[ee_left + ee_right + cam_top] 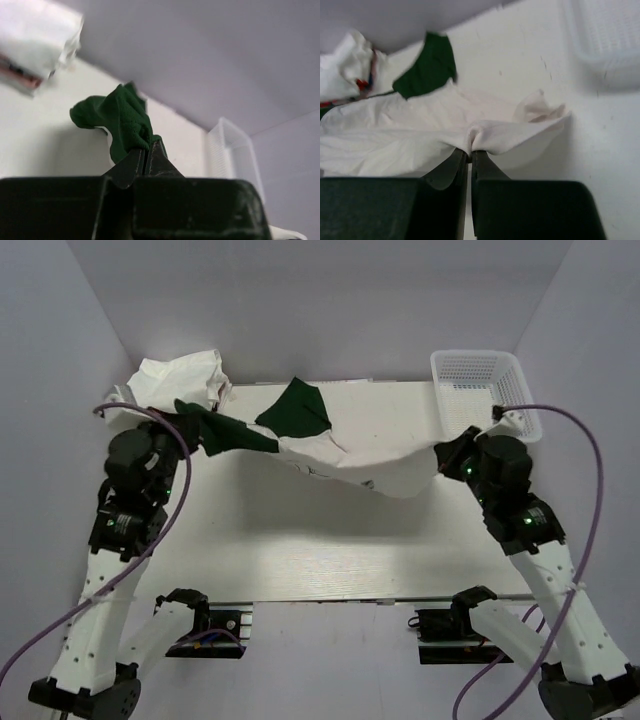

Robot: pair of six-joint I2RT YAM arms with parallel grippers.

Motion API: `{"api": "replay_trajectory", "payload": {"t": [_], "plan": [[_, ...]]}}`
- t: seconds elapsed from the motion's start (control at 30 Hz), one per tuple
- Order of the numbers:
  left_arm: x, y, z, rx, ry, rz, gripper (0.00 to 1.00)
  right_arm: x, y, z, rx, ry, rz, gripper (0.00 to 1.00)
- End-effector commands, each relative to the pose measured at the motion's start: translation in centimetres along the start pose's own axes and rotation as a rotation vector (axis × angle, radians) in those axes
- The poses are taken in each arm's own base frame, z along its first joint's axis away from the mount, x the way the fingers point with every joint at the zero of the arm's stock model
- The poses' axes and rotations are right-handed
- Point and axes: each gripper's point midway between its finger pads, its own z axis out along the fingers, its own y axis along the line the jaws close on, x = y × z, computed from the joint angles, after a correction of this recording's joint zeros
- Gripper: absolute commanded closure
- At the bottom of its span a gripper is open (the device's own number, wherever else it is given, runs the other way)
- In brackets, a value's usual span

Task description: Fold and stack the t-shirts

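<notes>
The large off-white t-shirt with dark green sleeves hangs stretched above the table between both grippers. My left gripper is shut on its dark green sleeve at the left. My right gripper is shut on the off-white cloth at the right. The other green sleeve lies flat on the table and also shows in the right wrist view. Folded white shirts with red print are piled at the back left corner; they also show in the right wrist view.
A white plastic mesh basket stands at the back right corner, close behind my right gripper; it also shows in the left wrist view and the right wrist view. The white table ends at grey walls.
</notes>
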Motion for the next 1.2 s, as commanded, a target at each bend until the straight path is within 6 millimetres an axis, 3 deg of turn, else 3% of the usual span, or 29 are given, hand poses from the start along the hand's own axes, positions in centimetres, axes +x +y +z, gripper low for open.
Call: {"api": "replay_trajectory", "payload": {"t": [0.0,0.03,0.07,0.1,0.17,0.2,0.23,0.27,0.33,0.37,0.43,0.5,0.53,0.6,0.63,0.73,0.8,0.87,0.93,0.97,1.0,1.03,1.07,1.1,1.13,1.17], "plan": [[-6.7,-3.5,-3.3,0.086,-0.166,0.024,1.00,-8.3,2.4,-4.1,-0.050,-0.244,-0.040,1.00],[-8.0,-4.2,-3.9,0.105,-0.193,0.033,1.00,-9.2,2.7,-4.8,-0.059,-0.261,-0.042,1.00],[-10.5,-5.3,-5.3,0.126,-0.255,0.025,1.00,-10.0,2.9,-5.4,-0.059,-0.279,-0.044,1.00],[-12.1,-6.2,-6.5,0.161,-0.302,0.019,1.00,-12.5,3.9,-7.8,-0.091,-0.338,-0.055,1.00],[-15.4,-7.8,-9.0,0.205,-0.389,0.032,1.00,-14.3,4.5,-9.8,-0.112,-0.388,-0.056,1.00],[-16.5,-8.6,-10.1,0.233,-0.415,0.036,1.00,-16.5,5.5,-11.9,-0.147,-0.456,-0.072,1.00],[-17.3,-9.2,-10.8,0.249,-0.425,0.049,1.00,-17.2,6.0,-13.4,-0.183,-0.487,-0.074,1.00],[-19.4,-10.2,-12.9,0.278,-0.477,0.057,1.00,-17.8,6.3,-14.3,-0.198,-0.504,-0.077,1.00],[-21.2,-10.7,-14.8,0.284,-0.522,0.064,1.00,-19.9,7.7,-18.0,-0.268,-0.574,-0.099,1.00],[-23.0,-11.6,-16.6,0.308,-0.565,0.062,1.00,-20.0,8.2,-18.9,-0.298,-0.578,-0.114,1.00],[-24.6,-12.4,-18.6,0.341,-0.611,0.068,1.00,-21.2,8.4,-21.7,-0.334,-0.641,-0.080,1.00],[-26.5,-13.3,-21.8,0.391,-0.675,0.062,1.00,-22.0,9.3,-24.9,-0.429,-0.732,-0.069,1.00],[-27.8,-13.8,-24.4,0.432,-0.725,0.058,1.00,-22.7,9.8,-26.9,-0.469,-0.771,-0.075,1.00],[-28.9,-14.1,-26.3,0.449,-0.764,0.060,1.00,-22.8,10.2,-27.8,-0.483,-0.759,-0.100,1.00],[-29.9,-14.4,-28.0,0.472,-0.801,0.047,1.00,-23.5,10.2,-29.5,-0.486,-0.794,-0.116,1.00],[-31.2,-14.8,-29.9,0.490,-0.852,0.051,1.00,-24.5,9.6,-31.1,-0.457,-0.839,-0.104,1.00],[-31.6,-15.3,-29.0,0.491,-0.862,0.058,1.00,-24.8,9.3,-31.4,-0.442,-0.861,-0.103,1.00],[-31.4,-16.0,-27.5,0.494,-0.844,0.070,1.00,-24.8,9.2,-30.5,-0.427,-0.855,-0.100,1.00],[-30.8,-16.8,-23.1,0.458,-0.795,0.100,1.00,-24.9,9.2,-28.5,-0.401,-0.832,-0.095,1.00],[-30.2,-17.3,-21.3,0.461,-0.770,0.114,1.00,-24.2,9.1,-25.8,-0.370,-0.783,-0.109,1.00],[-29.3,-17.9,-17.5,0.445,-0.724,0.125,1.00,-24.4,8.7,-23.4,-0.316,-0.763,-0.089,1.00],[-28.6,-18.2,-15.4,0.435,-0.691,0.139,1.00,-24.4,8.6,-22.0,-0.293,-0.755,-0.084,1.00],[-28.2,-17.9,-12.9,0.386,-0.671,0.136,1.00,-23.2,8.2,-18.8,-0.252,-0.697,-0.082,1.00],[-27.3,-17.5,-10.1,0.337,-0.629,0.146,1.00,-23.3,7.6,-17.3,-0.203,-0.688,-0.068,1.00],[-25.5,-16.6,-5.0,0.252,-0.572,0.187,1.00,-22.0,7.3,-12.5,-0.145,-0.603,-0.083,1.00],[-24.2,-15.9,-2.4,0.208,-0.541,0.196,1.00,-21.4,6.9,-10.7,-0.112,-0.574,-0.080,1.00]]}}
